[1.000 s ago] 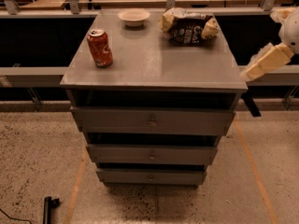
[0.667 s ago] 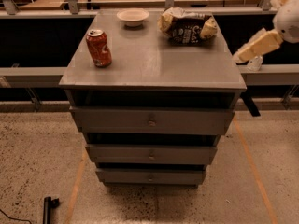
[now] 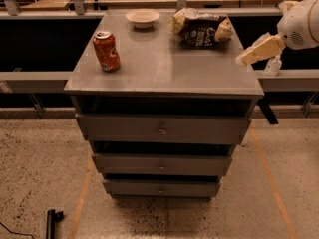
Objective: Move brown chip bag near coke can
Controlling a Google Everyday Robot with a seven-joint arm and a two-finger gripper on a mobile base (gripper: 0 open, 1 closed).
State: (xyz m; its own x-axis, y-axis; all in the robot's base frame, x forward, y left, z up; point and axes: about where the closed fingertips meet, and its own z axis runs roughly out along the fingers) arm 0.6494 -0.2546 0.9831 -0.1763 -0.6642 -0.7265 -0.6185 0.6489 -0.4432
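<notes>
So from my seat here's the setup: the brown chip bag [image 3: 201,29] is lying crumpled at the back right of the grey cabinet top [image 3: 164,71], with its tan ends sticking out on both sides. The gripper [image 3: 248,56] is hanging off to the right of the cabinet, right about at the right edge of the top, and it's pointing down and to the left from the arm's white rounded joint [image 3: 301,26]. The bag sits further back and to the left of the claw. They're near each other but clearly apart, nothing's touching, and there's a strip of bare tabletop between them. Honestly I can't tell if the claw is wide or narrow from this angle, it just reads as one cream-colored wedge, and it's got nothing in it. The coke can [image 3: 106,51] is standing upright over on the left side of the top, well apart from the bag. A small white bowl [image 3: 142,17] is at the back edge, between the two and just left of the bag. Below the top, the three drawers [image 3: 162,129] are shut.
</notes>
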